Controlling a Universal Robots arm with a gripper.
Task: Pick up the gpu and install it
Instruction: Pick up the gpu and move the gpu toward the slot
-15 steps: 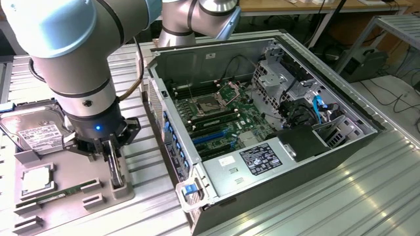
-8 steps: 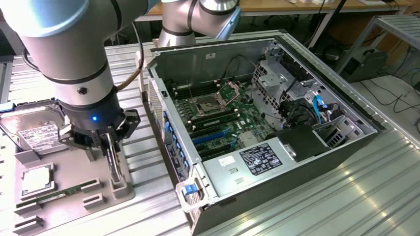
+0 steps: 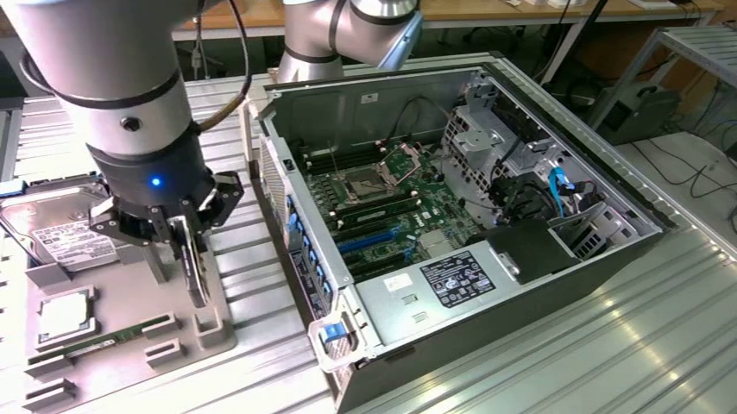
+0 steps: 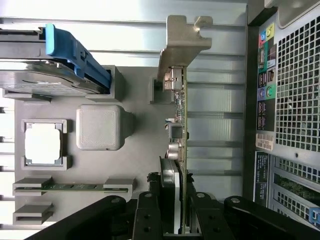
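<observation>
The gpu is a thin card standing on edge over the grey fixture tray at the exterior view's left. My gripper reaches down from above and is shut on it. In the wrist view the gpu appears edge-on, its silver bracket at the far end. The gripper has black fingers pressed against both faces of the card. Whether the card has left its holder slots I cannot tell.
On the tray lie a hard drive with a blue handle, a CPU and a RAM stick. The open computer case lies at the exterior view's right, its rear panel close beside the card.
</observation>
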